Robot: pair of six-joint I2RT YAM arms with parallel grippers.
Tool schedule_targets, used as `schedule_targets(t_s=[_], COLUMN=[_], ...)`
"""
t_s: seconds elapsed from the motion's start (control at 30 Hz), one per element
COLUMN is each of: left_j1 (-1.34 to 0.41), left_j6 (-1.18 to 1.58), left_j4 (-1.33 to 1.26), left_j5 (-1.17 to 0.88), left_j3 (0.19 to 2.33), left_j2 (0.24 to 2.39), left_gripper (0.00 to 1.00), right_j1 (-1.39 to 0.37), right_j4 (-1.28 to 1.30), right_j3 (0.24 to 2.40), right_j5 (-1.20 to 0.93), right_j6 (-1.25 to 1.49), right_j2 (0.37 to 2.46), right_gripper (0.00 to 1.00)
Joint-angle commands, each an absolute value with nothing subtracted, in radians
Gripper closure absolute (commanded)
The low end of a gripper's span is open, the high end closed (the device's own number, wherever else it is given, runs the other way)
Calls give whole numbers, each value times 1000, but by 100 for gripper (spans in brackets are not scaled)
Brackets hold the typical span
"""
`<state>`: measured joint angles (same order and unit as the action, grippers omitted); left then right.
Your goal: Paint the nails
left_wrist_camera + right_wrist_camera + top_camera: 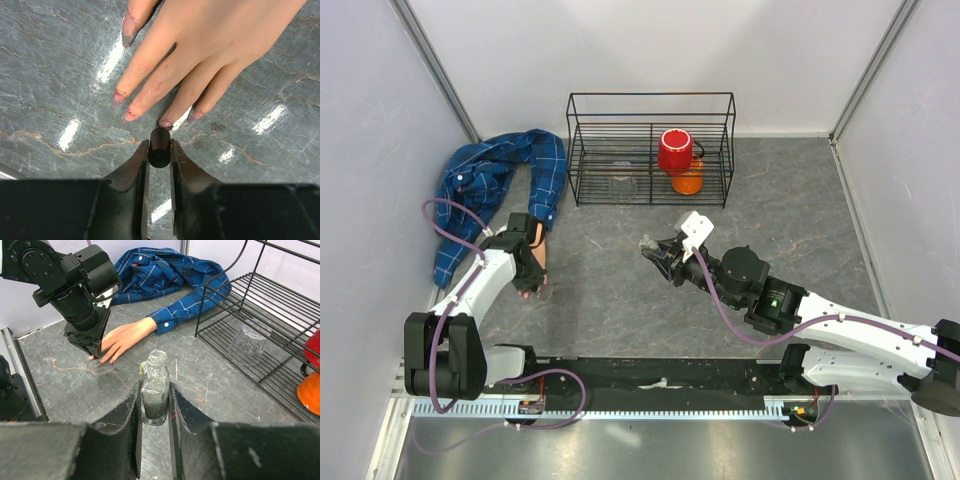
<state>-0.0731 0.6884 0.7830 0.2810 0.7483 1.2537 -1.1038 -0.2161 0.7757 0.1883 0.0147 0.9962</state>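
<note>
The peach fake hand [210, 45] lies flat on the grey table, its blue plaid sleeve [548, 185] running back left. Its nails [165, 122] show pink and dark smears; the thumb nail [127, 39] looks greyish. My left gripper [159, 156] is shut on a small black brush cap [159, 145], whose far end sits right at the ring fingertip; the brush itself is hidden. In the top view that gripper [530, 275] hovers over the fingers. My right gripper [154, 397] is shut on a small uncapped glass bottle [155, 382] of dark glittery polish, held mid-table.
A black wire rack [650, 150] stands at the back with a clear glass cup [248, 342], a red pot [675, 150] and an orange item [688, 182] in it. The crumpled plaid shirt [485, 175] fills the back left. Walls enclose three sides.
</note>
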Motion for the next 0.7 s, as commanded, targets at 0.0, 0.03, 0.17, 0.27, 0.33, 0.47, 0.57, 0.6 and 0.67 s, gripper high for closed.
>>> schedule_targets(t_s=[0.0,0.03,0.17,0.27,0.33,0.47,0.57,0.6,0.67], left_j1=[-64,-64,-64,-64,-64,-64,-64,-64,-64], left_j6=[704,706,713,715,716,719,724,726,729], left_j4=[784,784,784,785,787,788,795,796,798], left_j5=[268,267,264,261,261,252,250,253,261], left_j3=[746,744,744,742,742,742,745,744,744], left_j2=[1241,1241,1238,1236,1235,1233,1227,1224,1217], left_gripper=[98,98,98,98,98,98,98,98,98], right_j1=[-1101,-1101,-1101,-1101,-1101,-1101,-1101,-1101,-1103], right_j4=[-255,-255,-253,-253,-253,-252,-252,-252,-252], right_j3=[796,796,798,798,798,801,799,799,799], right_j5=[175,175,175,173,173,172,172,172,170], right_j6=[28,28,29,29,28,28,28,28,28], right_j2=[988,988,989,989,986,988,988,986,988], right_gripper=[100,100,100,100,100,100,100,100,100])
